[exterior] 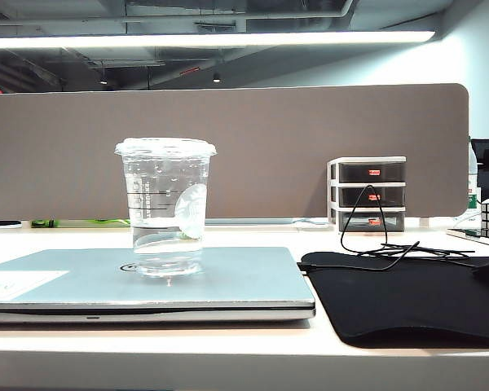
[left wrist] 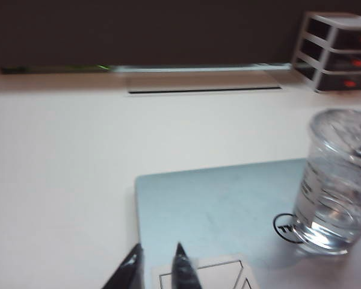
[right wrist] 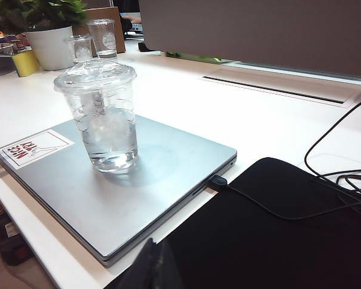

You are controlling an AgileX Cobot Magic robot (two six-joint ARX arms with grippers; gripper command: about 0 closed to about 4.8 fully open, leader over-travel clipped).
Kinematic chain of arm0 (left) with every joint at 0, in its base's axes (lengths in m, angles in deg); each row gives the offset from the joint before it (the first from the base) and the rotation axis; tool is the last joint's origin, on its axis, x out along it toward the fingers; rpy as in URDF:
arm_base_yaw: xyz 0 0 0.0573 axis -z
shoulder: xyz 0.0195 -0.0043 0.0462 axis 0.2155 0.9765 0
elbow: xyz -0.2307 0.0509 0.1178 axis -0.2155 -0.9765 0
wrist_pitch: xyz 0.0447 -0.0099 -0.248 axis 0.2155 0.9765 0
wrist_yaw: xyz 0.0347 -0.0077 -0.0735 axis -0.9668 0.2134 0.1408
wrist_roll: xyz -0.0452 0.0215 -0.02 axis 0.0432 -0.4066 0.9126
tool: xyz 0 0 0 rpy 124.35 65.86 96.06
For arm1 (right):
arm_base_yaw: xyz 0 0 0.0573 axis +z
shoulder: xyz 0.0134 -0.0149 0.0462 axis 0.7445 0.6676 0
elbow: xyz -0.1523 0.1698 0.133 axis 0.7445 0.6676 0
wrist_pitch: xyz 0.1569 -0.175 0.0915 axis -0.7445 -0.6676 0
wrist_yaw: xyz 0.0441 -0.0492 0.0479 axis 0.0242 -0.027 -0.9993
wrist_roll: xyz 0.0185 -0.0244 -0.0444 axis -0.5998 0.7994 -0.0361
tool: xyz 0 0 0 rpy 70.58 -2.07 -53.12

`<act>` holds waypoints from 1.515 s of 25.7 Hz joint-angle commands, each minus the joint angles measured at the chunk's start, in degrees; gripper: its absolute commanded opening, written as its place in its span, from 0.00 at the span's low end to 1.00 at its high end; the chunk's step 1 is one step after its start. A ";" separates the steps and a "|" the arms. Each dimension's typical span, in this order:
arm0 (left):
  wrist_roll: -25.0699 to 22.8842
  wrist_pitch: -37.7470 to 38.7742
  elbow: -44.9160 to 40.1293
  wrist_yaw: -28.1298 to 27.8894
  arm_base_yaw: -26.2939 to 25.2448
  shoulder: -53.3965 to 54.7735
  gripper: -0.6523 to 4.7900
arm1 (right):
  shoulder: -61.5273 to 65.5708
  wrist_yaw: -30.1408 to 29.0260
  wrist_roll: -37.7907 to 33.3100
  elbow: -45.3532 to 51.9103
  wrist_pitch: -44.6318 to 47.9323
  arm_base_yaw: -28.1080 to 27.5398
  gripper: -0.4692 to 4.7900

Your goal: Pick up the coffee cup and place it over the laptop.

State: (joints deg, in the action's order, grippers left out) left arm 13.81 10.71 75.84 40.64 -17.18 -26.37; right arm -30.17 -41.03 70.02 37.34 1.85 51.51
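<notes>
Wrapping up by the look of it: the coffee cup (exterior: 165,208) stands upright on the closed laptop (exterior: 228,281), near the middle of the lid, partly over the round logo (left wrist: 287,227). Placement step looks done; nothing grips the cup

Left hand (left wrist: 157,265) is over the laptop's corner by the white sticker (right wrist: 33,147), well apart from the cup, fingers nearly together with a narrow gap, holding nothing. Right hand (right wrist: 157,263) is only a dark tip over the black mat (exterior: 407,297) beside the laptop; can't tell apart or together from that view. Neither hand shows in the exterior view

Next move, my call: just clear the left hand away without clipping the cup, since it's light and top-wide, easy to tip

Materials:
- cup: clear thin plastic, tapered, flat clear lid, printed measure lines, faint white round logo; looks like clear liquid and maybe ice inside
- laptop: thin, flat, smooth silver-grey lid, slick under the cup base
- mat: matte black, soft-looking, thin black cable (exterior: 375,244) trailing over it
- surface (left wrist: 60,180): smooth, pale, glossy
</notes>
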 commanded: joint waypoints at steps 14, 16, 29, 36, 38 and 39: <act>-2.64 -12.24 -6.51 -3.72 0.39 0.00 0.23 | -0.09 0.07 0.00 0.26 0.39 0.00 0.08; -2.58 -13.79 -7.91 -3.67 0.39 0.00 0.23 | -0.09 0.04 0.00 0.26 0.39 0.00 0.08; -2.95 -13.07 -8.63 -3.67 0.39 0.00 0.23 | -0.09 4.46 4.96 0.26 0.33 -0.02 0.08; -2.97 -13.03 -8.63 -3.69 0.39 0.00 0.23 | -0.09 31.85 5.05 0.26 0.42 -0.04 0.08; -2.56 -13.00 -8.63 -3.67 0.39 0.00 0.23 | -0.09 34.67 5.09 0.26 0.46 -0.04 0.08; -2.58 -12.94 -8.63 -3.65 0.39 0.00 0.23 | -0.09 35.71 5.09 0.26 0.52 -0.04 0.08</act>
State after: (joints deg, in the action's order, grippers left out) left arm 11.12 -1.20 66.88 37.12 -16.72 -26.39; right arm -30.17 -8.14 74.91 37.34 1.61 51.47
